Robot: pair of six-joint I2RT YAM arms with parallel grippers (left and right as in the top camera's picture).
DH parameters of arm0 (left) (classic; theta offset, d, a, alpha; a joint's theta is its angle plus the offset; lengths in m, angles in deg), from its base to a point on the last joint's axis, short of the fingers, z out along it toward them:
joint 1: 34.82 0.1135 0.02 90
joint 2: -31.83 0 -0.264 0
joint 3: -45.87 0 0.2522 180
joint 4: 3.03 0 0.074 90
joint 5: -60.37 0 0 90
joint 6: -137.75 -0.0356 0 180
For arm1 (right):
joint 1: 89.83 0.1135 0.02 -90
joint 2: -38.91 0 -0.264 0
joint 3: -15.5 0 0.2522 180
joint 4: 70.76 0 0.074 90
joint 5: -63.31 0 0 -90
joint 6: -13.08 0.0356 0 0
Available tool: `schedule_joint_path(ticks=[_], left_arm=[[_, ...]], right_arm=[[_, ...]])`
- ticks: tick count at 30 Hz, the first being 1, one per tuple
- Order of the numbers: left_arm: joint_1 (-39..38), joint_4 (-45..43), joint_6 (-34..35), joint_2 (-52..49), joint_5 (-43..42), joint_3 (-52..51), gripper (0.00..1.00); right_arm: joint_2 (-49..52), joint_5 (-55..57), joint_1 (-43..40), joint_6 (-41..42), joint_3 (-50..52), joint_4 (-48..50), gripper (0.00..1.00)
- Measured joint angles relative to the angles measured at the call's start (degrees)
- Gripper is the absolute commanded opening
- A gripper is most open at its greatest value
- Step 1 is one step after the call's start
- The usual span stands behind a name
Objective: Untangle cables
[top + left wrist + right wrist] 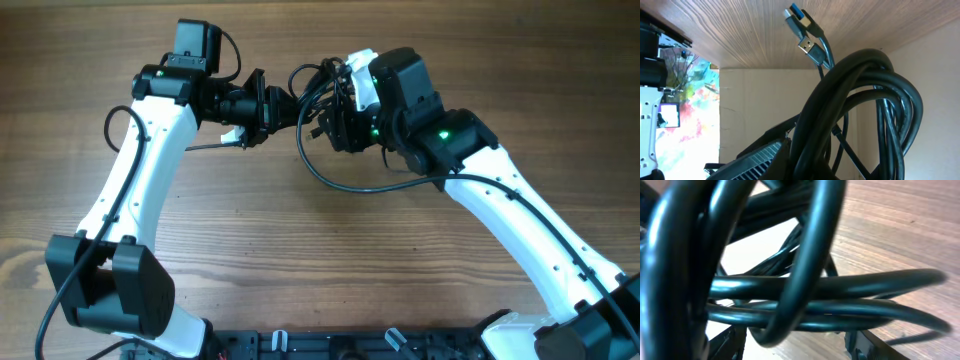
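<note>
A tangle of black cables [308,92] is held above the wooden desk [300,260] between two robot arms. The left pincer [268,105] is clenched on the cables. Whether the right pincer [336,115] grips them is unclear.

Glossy black cables [840,287], matt wood-grain table [300,260]
</note>
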Motion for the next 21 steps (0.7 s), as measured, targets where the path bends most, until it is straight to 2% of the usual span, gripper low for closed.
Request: schedule_joint_path(ticks=[1, 7, 9, 15, 21], left_arm=[[0.0, 0.0, 0.0, 0.0, 0.2, 0.0, 0.04], [-0.5, 1.4, 0.0, 0.0, 0.4, 0.0, 0.04], [-0.6, 2.2, 0.0, 0.0, 0.4, 0.0, 0.04], [-0.6, 2.4, 0.0, 0.0, 0.4, 0.0, 0.04], [-0.5, 2.4, -0.3, 0.0, 0.5, 0.0, 0.04]], right_arm=[[0.0, 0.5, 0.0, -0.2, 0.0, 0.0, 0.70], [0.0, 2.9, 0.0, -2.8, 0.0, 2.4, 0.69], [0.1, 3.5, 0.0, -4.6, 0.0, 3.0, 0.59], [3.3, 3.5, 0.0, -5.7, 0.0, 7.3, 0.52], [5.4, 3.4, 0.0, -2.7, 0.0, 10.7, 0.11]])
